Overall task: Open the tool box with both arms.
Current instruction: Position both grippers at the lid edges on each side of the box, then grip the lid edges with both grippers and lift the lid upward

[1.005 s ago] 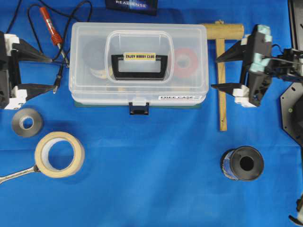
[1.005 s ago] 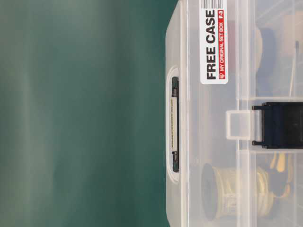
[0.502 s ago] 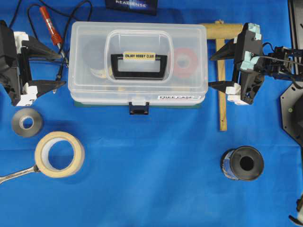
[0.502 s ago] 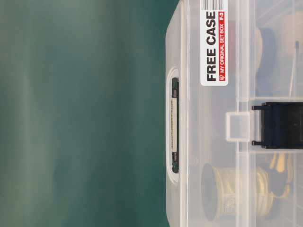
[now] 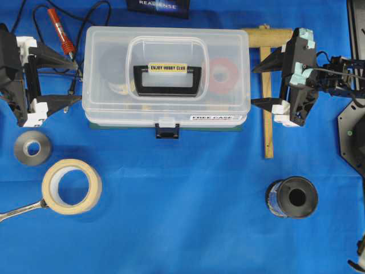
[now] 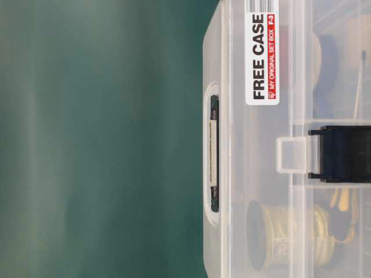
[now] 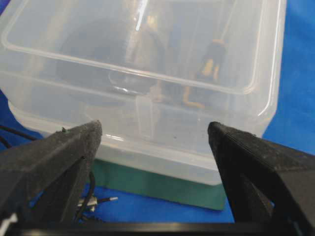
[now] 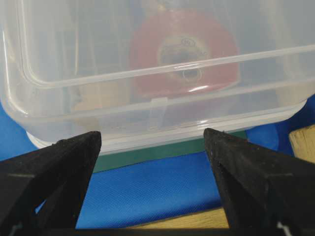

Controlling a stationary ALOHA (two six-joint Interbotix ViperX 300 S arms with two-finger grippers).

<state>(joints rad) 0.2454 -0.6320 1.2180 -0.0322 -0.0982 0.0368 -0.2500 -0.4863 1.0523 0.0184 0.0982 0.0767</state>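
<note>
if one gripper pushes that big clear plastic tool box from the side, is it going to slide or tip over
The large clear plastic tool box is wide, low and flat-bottomed, so it would probably slide rather than tip. It sits on a dark green pad, which may add some grip. Its smooth walls look slippery to pointed fingers. The spools seen through its walls, such as the red spool, suggest moderate weight.

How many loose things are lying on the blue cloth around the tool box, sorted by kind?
Tape rolls: 2, grey roll and cream roll
Wire spool: 1, black spool
Wooden mallet: 1
Red-handled probe: 1
Wrench: 1, partly out of frame
Total: 6
</note>
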